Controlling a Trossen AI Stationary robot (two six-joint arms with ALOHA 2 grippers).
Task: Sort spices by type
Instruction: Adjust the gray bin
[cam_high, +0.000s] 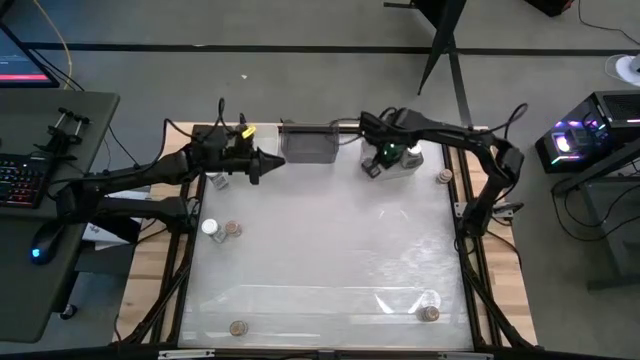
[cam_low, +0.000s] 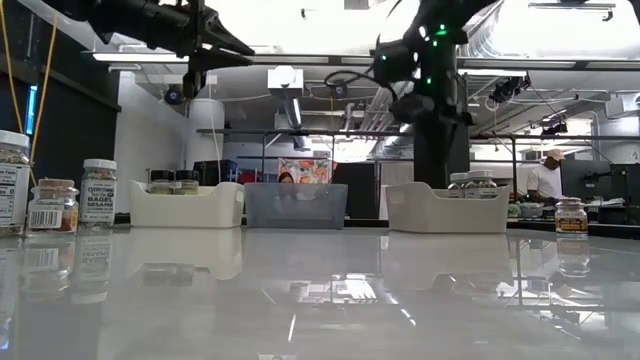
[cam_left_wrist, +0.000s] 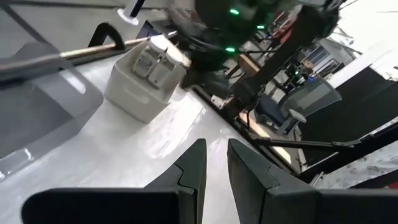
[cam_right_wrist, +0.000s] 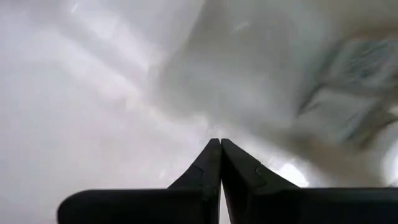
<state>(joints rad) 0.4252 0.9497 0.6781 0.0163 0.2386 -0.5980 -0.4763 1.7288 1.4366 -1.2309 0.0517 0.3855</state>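
High view: both grippers empty over far bins, left gripper (cam_high: 283, 160) narrowly parted, right gripper (cam_high: 371, 170) shut; between picks, next needs reaching back to loose jars (cam_high: 222, 229) nearer than left gripper.

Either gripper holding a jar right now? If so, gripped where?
Nothing is held. The left gripper has only a narrow empty gap between its fingers, above the table near the far-left bin. The right gripper is shut on nothing, over the far-right white bin.
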